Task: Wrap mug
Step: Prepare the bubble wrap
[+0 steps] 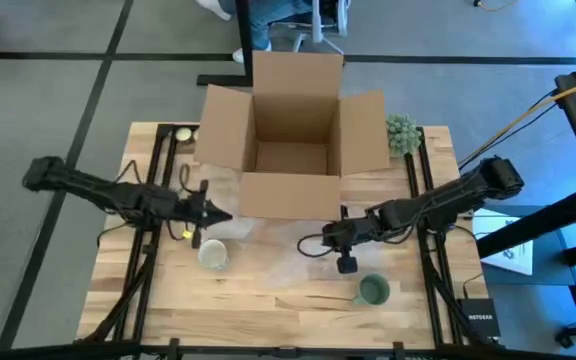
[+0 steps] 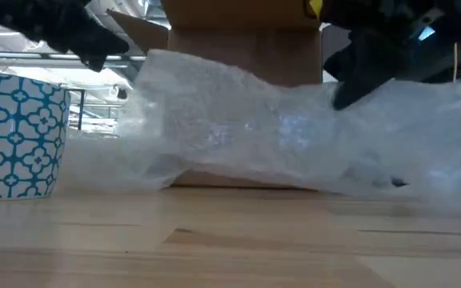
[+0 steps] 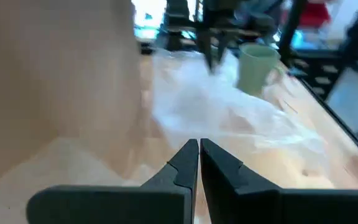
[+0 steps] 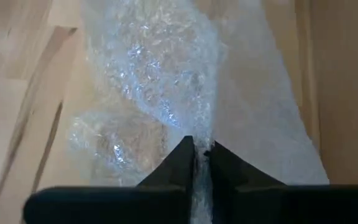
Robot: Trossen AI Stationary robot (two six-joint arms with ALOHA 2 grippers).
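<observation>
The left gripper (image 1: 211, 212) sits over the left half of the desk (image 1: 268, 300), just in front of the box's left front corner, and the left wrist view shows its fingers (image 3: 185, 163) pressed together with nothing between them. Just in front of it, toward the near edge, stands a mug (image 1: 213, 254) with a blue and white pattern, upright on the bare wood; in the low view it stands at the sheet's left end, though whether they touch cannot be told. The open box (image 1: 293, 140) stands at the middle of the far edge with its flaps spread outward. In front of the box a sheet of bubble wrap (image 1: 268, 240) lies crumpled across the middle of the desk, bunched up into a ridge in the low view. A small green plant (image 1: 402, 133) stands by the box's right flap, near the far right corner. The right gripper (image 1: 313, 243) reaches in from the right edge to the middle of the desk, and the right wrist view shows its fingers (image 4: 180, 163) closed on a fold of the wrap, pinching it between the tips. A plain green mug (image 1: 373, 290) stands upright near the near edge, right of centre, just in front of the right arm and beside the wrap's right end
</observation>
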